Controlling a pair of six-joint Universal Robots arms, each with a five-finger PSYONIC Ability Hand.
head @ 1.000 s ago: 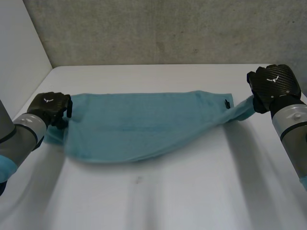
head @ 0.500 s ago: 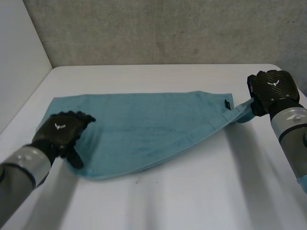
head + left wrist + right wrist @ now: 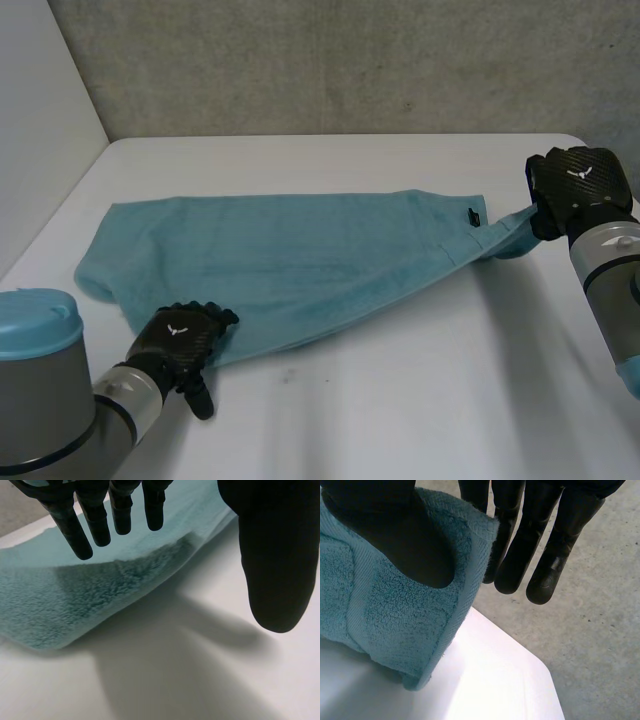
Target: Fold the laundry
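For a first fold, the teal terry towel (image 3: 300, 260) on the white table (image 3: 420, 400) is pinched at its right corner by the right hand (image 3: 575, 185); its near-left edge should next be gripped by the spread left hand (image 3: 180, 345)

Towel (image 3: 290, 260): spread left to right across the middle of the worktop (image 3: 400, 400).
Right hand (image 3: 575, 185): near the worktop's right edge, towel's right corner raised and pinched between thumb and fingers.
Left hand (image 3: 178, 345): at the towel's near edge, toward its left end, fingers straight over the cloth.
Wall (image 3: 350, 60): behind the worktop.
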